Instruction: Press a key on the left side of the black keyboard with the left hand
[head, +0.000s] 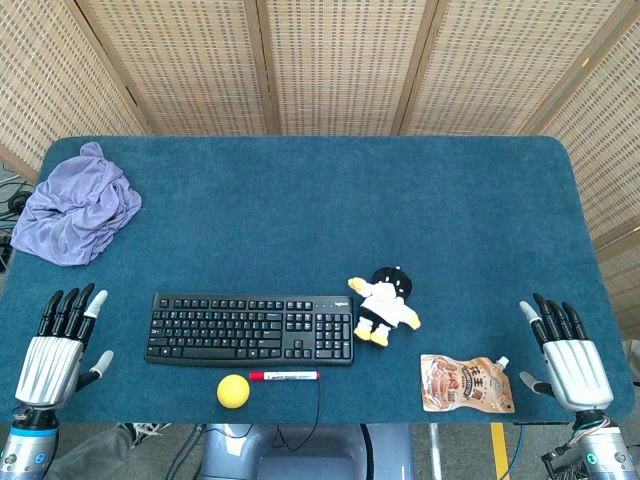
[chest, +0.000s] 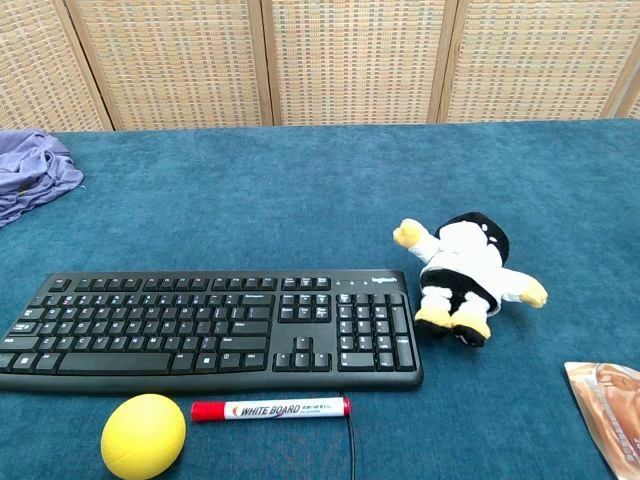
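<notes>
The black keyboard (head: 250, 328) lies flat near the table's front edge, left of centre; the chest view shows it large at the lower left (chest: 210, 332). My left hand (head: 58, 345) is held above the blue cloth at the front left, a short gap left of the keyboard's left end, fingers spread and holding nothing. At the front right, far from the keyboard, my right hand (head: 567, 350) is held above the table with fingers apart and nothing in it. Neither hand appears in the chest view.
A yellow ball (head: 233, 391) and a red whiteboard marker (head: 284, 376) lie just in front of the keyboard. A plush toy (head: 385, 305) sits right of it, a snack pouch (head: 467, 383) further right. A crumpled purple cloth (head: 78, 205) lies at the back left.
</notes>
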